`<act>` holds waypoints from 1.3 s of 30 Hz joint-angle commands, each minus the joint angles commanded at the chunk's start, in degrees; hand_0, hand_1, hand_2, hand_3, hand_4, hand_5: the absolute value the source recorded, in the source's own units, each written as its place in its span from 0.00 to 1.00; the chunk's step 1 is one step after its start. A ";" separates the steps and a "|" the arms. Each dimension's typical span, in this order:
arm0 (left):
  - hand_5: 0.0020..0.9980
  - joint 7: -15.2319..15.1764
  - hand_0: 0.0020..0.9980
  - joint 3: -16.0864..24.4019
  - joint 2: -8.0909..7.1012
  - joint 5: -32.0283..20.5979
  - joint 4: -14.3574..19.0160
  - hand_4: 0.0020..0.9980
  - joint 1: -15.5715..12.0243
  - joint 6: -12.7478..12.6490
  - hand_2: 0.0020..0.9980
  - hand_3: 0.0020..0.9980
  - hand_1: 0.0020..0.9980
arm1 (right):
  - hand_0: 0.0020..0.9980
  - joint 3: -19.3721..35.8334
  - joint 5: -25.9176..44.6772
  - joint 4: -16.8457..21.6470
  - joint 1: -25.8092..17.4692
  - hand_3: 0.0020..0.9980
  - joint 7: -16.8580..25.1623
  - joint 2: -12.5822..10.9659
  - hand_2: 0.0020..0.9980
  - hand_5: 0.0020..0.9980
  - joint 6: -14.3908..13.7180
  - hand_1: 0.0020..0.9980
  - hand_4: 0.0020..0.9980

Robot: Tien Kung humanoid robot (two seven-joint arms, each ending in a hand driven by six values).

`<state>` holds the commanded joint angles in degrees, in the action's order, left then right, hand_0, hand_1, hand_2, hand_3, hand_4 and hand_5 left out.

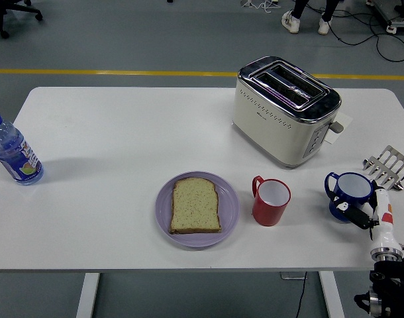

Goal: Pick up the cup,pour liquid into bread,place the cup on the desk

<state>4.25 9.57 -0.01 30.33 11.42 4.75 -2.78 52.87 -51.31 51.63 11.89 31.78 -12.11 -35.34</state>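
A white worktop (122,132) seen from above, with the task seemingly near its end. Farthest from the fingers, at the far left edge, stands a water bottle (13,151) with a blue cap. Toward the middle, well apart from the fingers, a purple plate (163,215) holds a slice of bread (195,205) that looks dry and unmarked, though the pouring appears done. Just right of the plate stands a red cup (271,201), upright and untouched, its inside white; whether it holds liquid cannot be told. Behind it, farther from the fingers, sits a cream and chrome toaster (285,109). At the right edge a blue cup (348,196) stands upright on the worktop, and the robot's right hand (374,215) holds it from the right, its black fingers around the cup. A small metal rack (389,165) lies just beyond the hand. Left arm out of view. Only finishing the set-down and letting go seem to remain.
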 joint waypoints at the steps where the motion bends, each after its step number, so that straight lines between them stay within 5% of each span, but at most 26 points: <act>1: 0.84 0.00 0.64 0.03 0.01 0.01 0.00 0.32 0.05 0.00 0.66 0.55 0.65 | 0.50 -0.07 -0.02 0.14 0.08 0.57 0.05 0.05 0.57 0.00 0.00 0.45 0.62; 23: 0.84 0.01 0.64 0.42 -0.01 0.05 0.05 0.32 0.49 0.04 0.66 0.55 0.65 | 0.54 -1.55 -1.81 -0.74 0.97 0.59 -1.83 1.16 0.58 0.00 0.28 0.45 0.68; 24: 0.84 0.00 0.64 0.40 -0.01 0.07 0.05 0.32 0.50 0.03 0.66 0.55 0.65 | 0.61 -1.58 -2.49 -0.91 0.95 0.73 -1.78 1.21 0.62 0.04 -0.39 0.49 0.88; 29: 0.84 0.01 0.64 0.39 -0.02 0.09 0.05 0.32 0.53 0.05 0.66 0.55 0.65 | 0.61 -1.39 -3.73 -1.12 0.73 0.73 -2.01 1.31 0.62 0.04 -0.43 0.49 0.88; 30: 0.84 0.01 0.64 0.41 -0.02 0.12 0.05 0.32 0.54 0.05 0.66 0.55 0.65 | 0.84 -1.25 -3.80 -1.10 0.65 1.00 -2.06 1.31 0.83 0.05 -0.03 0.65 0.95; 35: 0.84 0.02 0.64 0.54 -0.03 0.08 0.03 0.32 0.55 0.04 0.66 0.55 0.65 | 0.84 -0.31 -4.12 -0.91 0.22 1.00 -2.56 1.22 0.83 0.05 3.28 0.65 0.95; 36: 0.84 0.02 0.64 0.55 -0.03 0.08 0.03 0.32 0.55 0.04 0.66 0.55 0.65 | 0.94 -0.14 -4.20 -0.85 0.11 1.00 -2.62 1.19 0.95 0.07 3.83 0.80 0.96; 39: 0.84 0.01 0.64 0.52 -0.02 0.14 0.03 0.32 0.55 0.03 0.66 0.55 0.65 | 0.94 0.41 -4.48 -0.60 -0.22 1.00 -2.64 1.23 0.95 0.07 4.60 0.80 0.96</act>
<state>4.26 10.09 -0.03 30.47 11.45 5.30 -2.75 53.28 -55.79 51.03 11.68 29.15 -10.88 -30.73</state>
